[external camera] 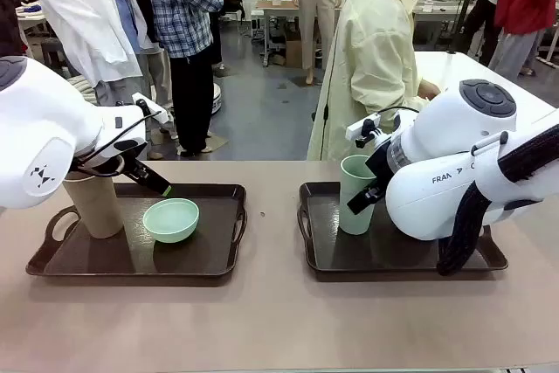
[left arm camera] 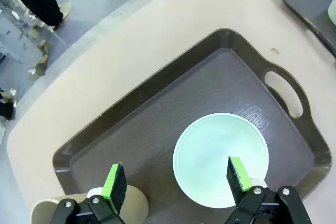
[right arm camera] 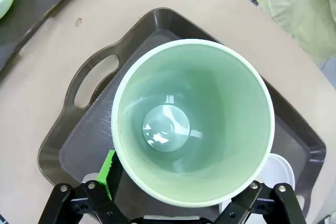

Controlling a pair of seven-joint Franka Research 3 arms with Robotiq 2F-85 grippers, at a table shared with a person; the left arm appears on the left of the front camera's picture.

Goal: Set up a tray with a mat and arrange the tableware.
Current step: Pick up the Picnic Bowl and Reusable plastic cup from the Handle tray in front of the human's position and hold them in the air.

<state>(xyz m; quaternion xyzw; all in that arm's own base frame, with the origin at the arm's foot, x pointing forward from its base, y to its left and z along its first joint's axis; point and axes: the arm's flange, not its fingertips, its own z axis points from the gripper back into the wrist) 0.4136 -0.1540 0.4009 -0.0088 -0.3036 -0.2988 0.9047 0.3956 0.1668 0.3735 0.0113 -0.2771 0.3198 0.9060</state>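
1. Counter [external camera: 279, 321]: tan top carrying two dark brown handled trays side by side, well apart.

2. Left tray [external camera: 131, 272]: a dark textured mat [left arm camera: 157, 129] covers its floor.
- Tan tumbler [external camera: 92, 207]: upright at the tray's left end, partly behind the left arm.
- Mint green bowl [external camera: 171, 220]: upright near the tray's middle, just beside the tumbler, apart from it.
- Left claw [external camera: 162, 185]: released and empty, with the jaws spread wide. It hangs over the tray between the tumbler and the bowl. In the left wrist view one green pad [left arm camera: 239, 174] lies over the bowl's rim.

3. Right tray [external camera: 393, 264]: a dark mat [right arm camera: 79, 156] lies on its floor.
- Sage green tumbler [external camera: 356, 194]: upright at the tray's left end, mouth up and empty inside.
- Right claw [right arm camera: 178, 182]: released, with the jaws at full spread and straddling the tumbler, one finger on either side. Whether the pads touch its wall cannot be told.
- Pale blue-white bowl [right arm camera: 281, 171]: on the same tray just beside the tumbler, partly hidden by it.

4. Person [external camera: 367, 58]: in a pale yellow coat, standing at the counter's far side behind the right tray.
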